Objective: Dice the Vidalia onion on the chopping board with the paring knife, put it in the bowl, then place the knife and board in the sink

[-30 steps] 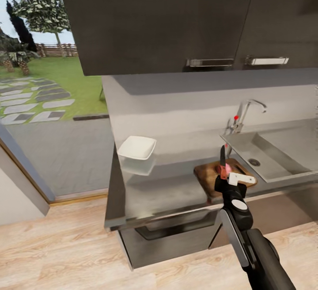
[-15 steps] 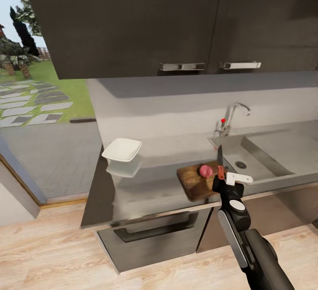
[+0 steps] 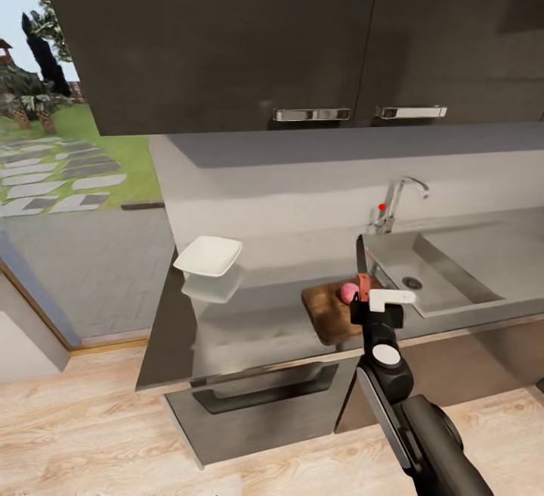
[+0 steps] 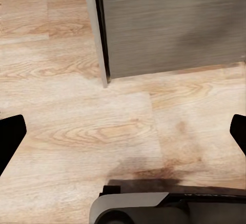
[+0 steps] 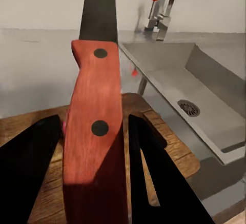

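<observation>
Right fingers [image 3: 368, 289]: closed on the knife [image 3: 361, 265] by its reddish handle, dark blade pointing up and away. In the right wrist view the handle [image 5: 95, 126] stands between the two black fingers [image 5: 154, 172], which press it from both sides. The knife hangs above the board, near its sink-side end.

Board [image 3: 326, 311]: brown wood, flat on the table [image 3: 249, 318], just beside the sink's near left corner. Its slotted end shows in the right wrist view [image 5: 169, 147].

Onion [image 3: 348, 292]: pinkish, round, whole, resting on the board, just left of the knife handle.

Bowl [image 3: 208, 255]: white, squarish, on the table's far left part, well apart from the board.

Sink [image 3: 446, 273]: steel basin with round drain [image 3: 412, 282], right of the board; chrome tap [image 3: 397, 201] with red dot at its back edge.

Left fingers [image 4: 123, 137]: spread wide, holding nothing; the two dark tips sit at opposite edges of the left wrist view, over a wooden floor [image 4: 92, 131] and a grey cabinet side [image 4: 169, 24].

Wall cabinets [image 3: 302, 35]: dark, with bar handles, above the table.
</observation>
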Tool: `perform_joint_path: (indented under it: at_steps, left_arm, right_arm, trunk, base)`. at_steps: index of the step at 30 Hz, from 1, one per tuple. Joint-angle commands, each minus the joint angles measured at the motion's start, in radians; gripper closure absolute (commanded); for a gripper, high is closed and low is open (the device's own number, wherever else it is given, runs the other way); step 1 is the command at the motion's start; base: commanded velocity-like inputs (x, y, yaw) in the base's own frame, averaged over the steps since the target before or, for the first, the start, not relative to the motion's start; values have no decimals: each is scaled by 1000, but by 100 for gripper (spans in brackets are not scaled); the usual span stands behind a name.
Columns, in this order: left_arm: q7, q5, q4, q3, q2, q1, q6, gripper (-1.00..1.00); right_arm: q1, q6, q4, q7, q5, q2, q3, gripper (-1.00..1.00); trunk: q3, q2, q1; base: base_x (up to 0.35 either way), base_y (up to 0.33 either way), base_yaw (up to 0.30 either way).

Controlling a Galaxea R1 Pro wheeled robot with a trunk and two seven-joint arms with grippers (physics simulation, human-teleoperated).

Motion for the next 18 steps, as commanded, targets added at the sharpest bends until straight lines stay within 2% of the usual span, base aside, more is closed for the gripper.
perform_joint_path:
  at_steps: [1,8,18]
  left_arm:
    - [5,10,-1,-7,2,0,-2,-100]
    - [5,10,-1,-7,2,0,-2,-100]
    - [5,10,-1,-7,2,0,-2,-100]
  right_arm:
    - [-1,7,-2,-8,3,-1,6,100]
    - [-1,7,-2,-8,7,0,8,100]
    - [-1,8,-2,-9,7,0,16,100]
  trunk:
    - [-2,-2,1]
    - [-2,-2,1]
    - [-2,-2,1]
  base:
    - [0,-184,244]
    - [0,-242,168]
    - [0,-256,15]
